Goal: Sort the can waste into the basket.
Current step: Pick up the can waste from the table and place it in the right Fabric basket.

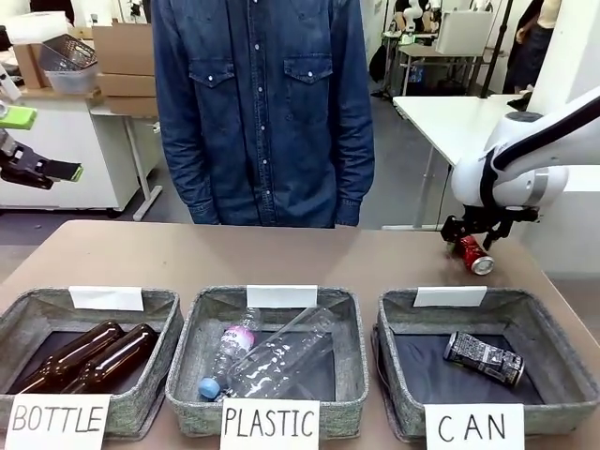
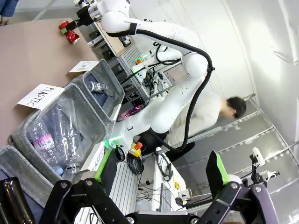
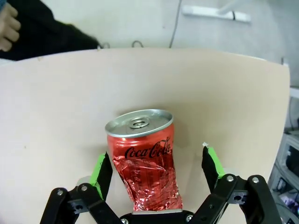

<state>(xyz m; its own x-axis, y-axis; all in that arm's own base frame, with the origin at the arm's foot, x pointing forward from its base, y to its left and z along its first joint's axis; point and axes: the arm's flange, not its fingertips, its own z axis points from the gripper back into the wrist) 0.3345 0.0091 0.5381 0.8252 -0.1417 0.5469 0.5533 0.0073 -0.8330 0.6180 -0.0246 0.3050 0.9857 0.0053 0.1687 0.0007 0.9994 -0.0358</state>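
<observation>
Three grey baskets line the near edge of the table [image 1: 281, 248]: one signed BOTTLE [image 1: 159, 309] with brown glass bottles [image 1: 89, 356] in it, one signed PLASTIC [image 1: 349, 319] holding clear plastic bottles [image 1: 272, 361], and the basket signed CAN [image 1: 553, 337], where the dark patterned can [image 1: 484, 358] lies on its side on the dark lining. A person in a denim shirt [image 1: 262, 103] stands at the far side of the table. The right gripper [image 1: 472, 239] is low over the table just beyond the CAN basket's far rim, with the dented red can lying on the tabletop right under it. In the right wrist view, the dented red can [image 3: 145, 161] sits between the right gripper's [image 3: 156, 172] spread fingers, its silver top pointing away from the palm; one green pad [image 3: 100, 170] lies against or just beside the can's side, while the other pad [image 3: 212, 165] stands clear of it, so the jaws are apart and not clamped. The left gripper [image 2: 154, 179] is raised well away from the cans, its fingers wide apart and holding nothing.
</observation>
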